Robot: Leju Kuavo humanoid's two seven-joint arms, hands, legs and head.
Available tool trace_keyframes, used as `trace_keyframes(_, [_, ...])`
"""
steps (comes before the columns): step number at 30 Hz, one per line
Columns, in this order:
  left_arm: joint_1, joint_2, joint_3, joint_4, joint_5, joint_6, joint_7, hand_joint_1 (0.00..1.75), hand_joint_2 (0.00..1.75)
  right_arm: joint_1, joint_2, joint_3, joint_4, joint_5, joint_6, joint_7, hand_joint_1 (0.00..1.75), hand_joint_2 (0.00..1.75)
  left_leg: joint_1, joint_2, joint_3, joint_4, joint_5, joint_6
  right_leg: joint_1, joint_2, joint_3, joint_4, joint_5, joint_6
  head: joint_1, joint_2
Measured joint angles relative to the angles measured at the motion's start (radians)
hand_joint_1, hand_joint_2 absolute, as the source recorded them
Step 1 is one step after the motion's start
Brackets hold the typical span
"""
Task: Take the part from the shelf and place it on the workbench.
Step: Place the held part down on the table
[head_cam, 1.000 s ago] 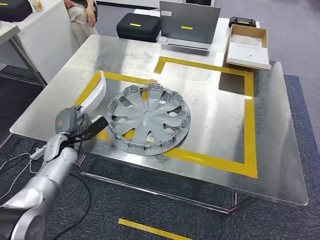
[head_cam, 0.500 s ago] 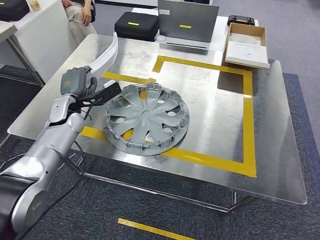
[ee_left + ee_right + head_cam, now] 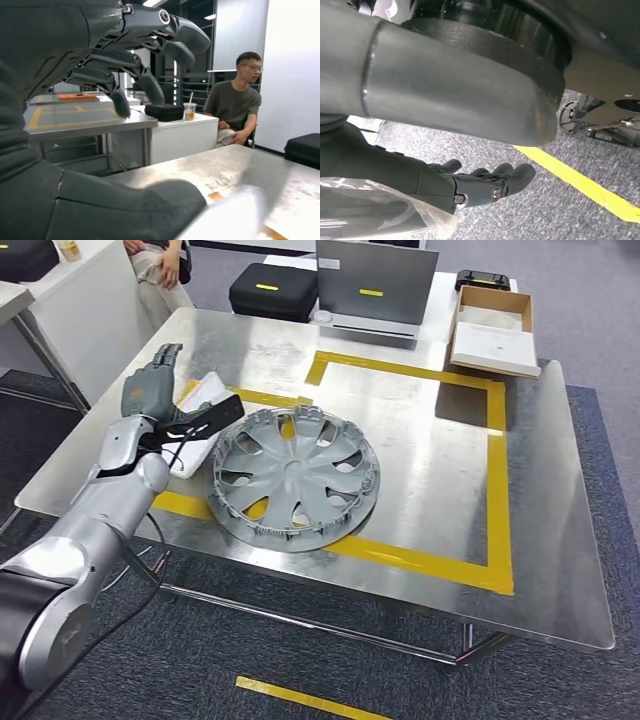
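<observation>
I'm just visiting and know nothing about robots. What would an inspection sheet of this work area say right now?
Surface: metal workbench, with a yellow tape rectangle marked on it.
Job's things: white curved part lies on the workbench beside a grey hubcap.
Clutter: laptop, cardboard box and black case on the table behind.
Hands: left hand above the part, fingers spread, holding nothing; right hand hangs over the carpet, fingers extended, empty.
Cables: thin black cable loops at the left wrist.
Surroundings: seated person, grey carpet, yellow floor tape.
</observation>
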Motion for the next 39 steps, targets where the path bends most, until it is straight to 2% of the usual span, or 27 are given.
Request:
trace_keyframes(3, [0.0,-0.009,0.001,0.003,0.04,0.011,-0.04,0.0,0.0,-0.003,0.002,-0.004,0.0,0.0,-0.002,-0.01,0.0,0.0,-0.001,0.0,0.0,0.001,0.0,0.0,0.0,0.0,0.0,0.0,0.0,0.0,0.0,0.0])
trace_keyframes(8, [0.039,-0.046,0.054,-0.036,0.28,0.037,-0.225,0.0,0.0,-0.007,0.014,-0.005,0.0,0.0,-0.017,-0.047,0.0,0.0,-0.004,0.0,0.0,0.001,-0.001,0.001,-0.003,0.0,0.0,-0.001,0.001,0.001,0.0,0.0])
trace_keyframes(14, [0.188,-0.091,0.071,-0.211,0.508,-0.005,-0.33,0.0,0.0,-0.009,0.03,-0.007,0.0,-0.001,-0.032,-0.078,0.0,0.0,-0.011,0.0,-0.001,0.006,-0.006,0.011,-0.01,0.001,0.0,-0.001,0.0,0.008,0.0,0.0])
trace_keyframes(16, [0.262,-0.107,0.067,-0.314,0.621,-0.035,-0.358,0.0,0.0,-0.009,0.036,-0.009,0.0,-0.001,-0.037,-0.086,0.0,0.0,-0.015,0.0,-0.001,0.006,-0.006,0.017,-0.013,0.002,0.002,-0.004,0.002,0.015,0.0,0.0])
trace_keyframes(18, [0.355,-0.124,0.046,-0.444,0.713,-0.053,-0.366,0.0,0.0,-0.009,0.04,-0.011,0.0,-0.001,-0.042,-0.089,0.0,0.0,-0.01,0.004,0.004,-0.007,0.001,0.028,-0.014,0.002,-0.002,0.001,-0.007,0.022,0.0,0.0])
trace_keyframes(20, [0.45,-0.138,0.008,-0.573,0.785,-0.058,-0.368,0.0,0.0,-0.009,0.043,-0.012,0.0,0.0,-0.049,-0.085,0.0,0.0,-0.004,0.008,0.007,-0.019,0.008,0.038,-0.013,0.001,-0.035,0.067,-0.054,0.026,0.004,0.0])
trace_keyframes(22, [0.539,-0.146,-0.038,-0.687,0.838,-0.054,-0.371,0.0,0.0,-0.007,0.044,-0.013,0.0,-0.001,-0.055,-0.08,0.0,0.0,-0.004,0.011,0.004,-0.021,0.01,0.04,-0.013,0.0,-0.101,0.204,-0.115,0.031,0.006,0.0])
trace_keyframes(23, [0.575,-0.147,-0.06,-0.732,0.853,-0.052,-0.371,0.0,0.0,-0.006,0.044,-0.014,0.0,-0.002,-0.056,-0.079,0.0,0.0,-0.003,0.012,0.002,-0.02,0.01,0.04,-0.014,0.0,-0.13,0.261,-0.13,0.033,0.006,0.0])
trace_keyframes(24, [0.604,-0.148,-0.08,-0.772,0.863,-0.049,-0.37,0.0,0.0,-0.005,0.044,-0.015,0.0,-0.002,-0.057,-0.077,0.0,0.0,-0.002,0.012,0.001,-0.02,0.011,0.039,-0.014,0.0,-0.145,0.287,-0.124,0.035,0.006,0.0])
trace_keyframes(25, [0.624,-0.148,-0.095,-0.802,0.87,-0.047,-0.369,0.0,0.0,-0.005,0.044,-0.017,0.0,-0.002,-0.058,-0.077,0.0,0.0,-0.001,0.013,0.001,-0.019,0.011,0.038,-0.015,0.0,-0.142,0.272,-0.098,0.037,0.006,0.0])
trace_keyframes(27, [0.646,-0.148,-0.114,-0.847,0.877,-0.045,-0.365,0.0,0.0,-0.006,0.044,-0.019,0.0,-0.002,-0.058,-0.076,0.0,0.0,0.002,0.012,0.0,-0.016,0.012,0.032,-0.02,-0.001,-0.087,0.146,-0.021,0.04,0.006,0.0])
trace_keyframes(28, [0.651,-0.147,-0.12,-0.864,0.879,-0.044,-0.364,0.0,0.0,-0.006,0.045,-0.02,0.0,-0.002,-0.058,-0.076,0.0,0.0,0.002,0.011,-0.003,-0.013,0.013,0.025,-0.02,-0.001,-0.056,0.083,0.006,0.04,0.007,0.0])
trace_keyframes(29, [0.654,-0.147,-0.125,-0.879,0.881,-0.044,-0.364,0.0,0.0,-0.007,0.045,-0.02,0.0,-0.002,-0.058,-0.076,0.0,0.0,0.001,0.009,-0.007,-0.01,0.016,0.017,-0.021,0.0,-0.036,0.039,0.02,0.039,0.007,0.0])
trace_keyframes(30, [0.657,-0.147,-0.129,-0.892,0.882,-0.043,-0.364,0.0,0.0,-0.008,0.046,-0.021,0.0,-0.002,-0.058,-0.076,0.0,0.0,-0.001,0.008,-0.011,-0.007,0.019,0.01,-0.02,0.002,-0.029,0.022,0.019,0.034,0.008,0.0])
trace_keyframes(32, [0.663,-0.146,-0.134,-0.911,0.885,-0.044,-0.364,0.0,0.0,-0.008,0.047,-0.021,0.0,-0.002,-0.058,-0.076,0.0,0.0,-0.002,0.007,-0.016,-0.006,0.027,-0.005,-0.018,0.006,-0.035,0.018,0.021,0.017,0.006,0.0])
trace_keyframes(33, [0.666,-0.146,-0.136,-0.918,0.889,-0.045,-0.366,0.0,0.0,-0.008,0.047,-0.022,0.0,-0.002,-0.058,-0.076,0.0,0.0,0.0,0.008,-0.02,-0.001,0.02,-0.01,-0.018,0.006,-0.04,0.017,0.025,0.006,0.006,0.0])
trace_keyframes(34, [0.671,-0.146,-0.138,-0.926,0.897,-0.049,-0.371,0.0,0.0,-0.008,0.048,-0.023,0.0,-0.003,-0.059,-0.075,0.0,0.0,0.002,0.008,-0.027,0.016,0.0,-0.016,-0.018,0.005,-0.045,0.017,0.032,-0.005,0.005,0.0])
trace_keyframes(36, [0.691,-0.145,-0.143,-0.949,0.918,-0.06,-0.388,0.0,0.0,-0.008,0.049,-0.026,0.0,-0.006,-0.065,-0.075,0.0,0.0,0.004,0.008,-0.056,0.105,-0.079,-0.023,-0.018,0.003,-0.058,0.015,0.045,-0.022,0.001,0.0])
trace_keyframes(37, [0.709,-0.145,-0.15,-0.966,0.93,-0.065,-0.397,0.0,0.0,-0.008,0.049,-0.028,0.0,-0.007,-0.068,-0.075,0.0,0.0,0.004,0.007,-0.073,0.17,-0.123,-0.025,-0.016,0.002,-0.067,0.016,0.051,-0.026,0.0,0.0])
trace_keyframes(38, [0.732,-0.145,-0.16,-0.985,0.941,-0.067,-0.406,0.0,0.0,-0.007,0.049,-0.03,0.0,-0.009,-0.071,-0.076,0.0,0.0,0.004,0.007,-0.084,0.226,-0.152,-0.026,-0.014,0.002,-0.075,0.016,0.057,-0.028,-0.001,0.0])
trace_keyframes(39, [0.758,-0.145,-0.172,-1.005,0.953,-0.067,-0.413,0.0,0.0,-0.007,0.049,-0.032,0.0,-0.01,-0.074,-0.078,0.0,0.0,0.004,0.007,-0.082,0.258,-0.162,-0.025,-0.012,0.002,-0.083,0.017,0.063,-0.029,-0.001,0.0])
